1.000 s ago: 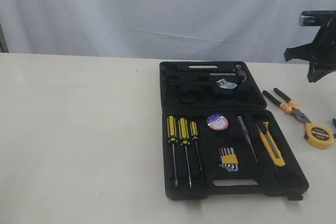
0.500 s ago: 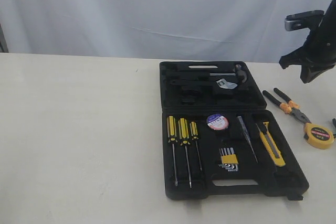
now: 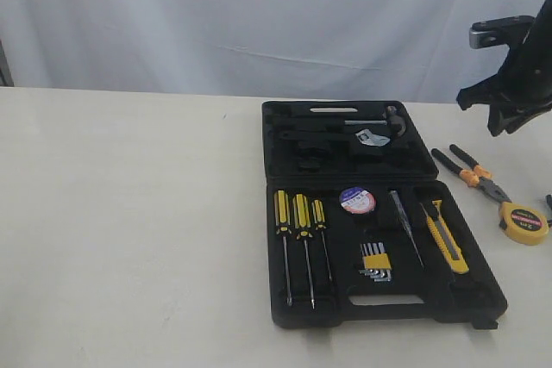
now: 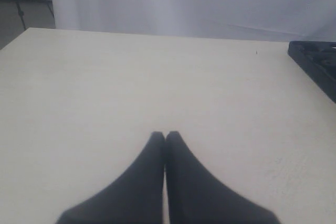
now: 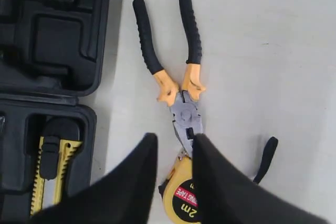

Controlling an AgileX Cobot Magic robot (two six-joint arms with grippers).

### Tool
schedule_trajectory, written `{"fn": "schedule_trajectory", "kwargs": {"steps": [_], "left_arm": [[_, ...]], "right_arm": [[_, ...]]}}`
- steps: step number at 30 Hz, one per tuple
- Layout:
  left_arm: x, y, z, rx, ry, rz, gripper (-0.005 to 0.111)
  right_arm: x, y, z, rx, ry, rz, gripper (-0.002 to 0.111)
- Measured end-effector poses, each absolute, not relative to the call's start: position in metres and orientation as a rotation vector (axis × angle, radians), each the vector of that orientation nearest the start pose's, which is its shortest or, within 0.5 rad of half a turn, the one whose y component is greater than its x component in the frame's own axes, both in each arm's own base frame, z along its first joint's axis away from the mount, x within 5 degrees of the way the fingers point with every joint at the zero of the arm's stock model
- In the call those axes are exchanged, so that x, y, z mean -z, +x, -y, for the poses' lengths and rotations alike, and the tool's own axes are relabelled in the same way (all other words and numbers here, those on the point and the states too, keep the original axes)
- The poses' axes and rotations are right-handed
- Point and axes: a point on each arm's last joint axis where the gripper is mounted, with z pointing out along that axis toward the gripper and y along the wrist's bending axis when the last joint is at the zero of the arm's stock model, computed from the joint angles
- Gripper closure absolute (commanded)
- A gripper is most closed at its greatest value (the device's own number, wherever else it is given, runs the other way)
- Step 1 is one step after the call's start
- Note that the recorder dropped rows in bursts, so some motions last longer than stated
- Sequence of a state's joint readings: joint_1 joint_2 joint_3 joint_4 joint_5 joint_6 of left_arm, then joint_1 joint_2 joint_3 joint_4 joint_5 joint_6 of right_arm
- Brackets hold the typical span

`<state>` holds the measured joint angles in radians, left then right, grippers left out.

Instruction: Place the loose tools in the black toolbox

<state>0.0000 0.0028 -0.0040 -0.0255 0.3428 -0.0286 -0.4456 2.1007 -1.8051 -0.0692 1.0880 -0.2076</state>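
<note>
Reaching for the pliers (image 5: 184, 114) is, by judgement, the step in hand: your right gripper (image 5: 174, 139) hangs well above the table (image 3: 129, 213), looking down on their steel nose. Two loose tools lie outside the black toolbox (image 3: 289, 314), just beside its right edge. These are the pliers, handles spread, and the tape measure (image 3: 523, 222), whose case touches or all but touches the pliers' nose. The utility knife (image 3: 446, 237) and the tape roll (image 3: 357, 200) already sit in recesses of the near half.

To do this well, you should descend over the orange collar or the handles just behind it, not over the nose. That way the fingers (image 5: 136, 182) clear the tape measure and its black strap (image 5: 265, 158). Turn the wrist so that the jaws straddle both handles across their width, and widen them first, since the handles splay apart toward their ends. Expect the handles to swing together as you squeeze, and the heavy head to droop on lifting. Which recess suits the pliers cannot be told from these views.

Your right gripper is partly parted, with a clear gap between its fingers, and it holds and touches nothing. Your left gripper (image 4: 165, 136) is pressed closed, tip against tip, and empty. It sits over the table with only a corner of the case in its camera's sight.
</note>
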Motion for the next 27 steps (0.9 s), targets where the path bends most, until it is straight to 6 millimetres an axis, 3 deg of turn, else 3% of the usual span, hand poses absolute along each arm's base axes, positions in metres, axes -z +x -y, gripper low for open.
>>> {"fn": "schedule_trajectory", "kwargs": {"steps": [3, 20, 27], "left_arm": [[-0.183, 0.054, 0.001, 0.045, -0.042, -1.825, 0.107], [-0.183, 0.054, 0.001, 0.045, -0.042, -1.825, 0.107], [-0.183, 0.054, 0.001, 0.045, -0.042, -1.825, 0.107]], "right_arm": [[-0.226, 0.405, 0.2, 0.215, 0.31, -2.885, 0.051], [-0.223, 0.407, 0.2, 0.218, 0.31, -2.878, 0.051], [-0.214, 0.413, 0.203, 0.228, 0.303, -2.849, 0.051]]}}
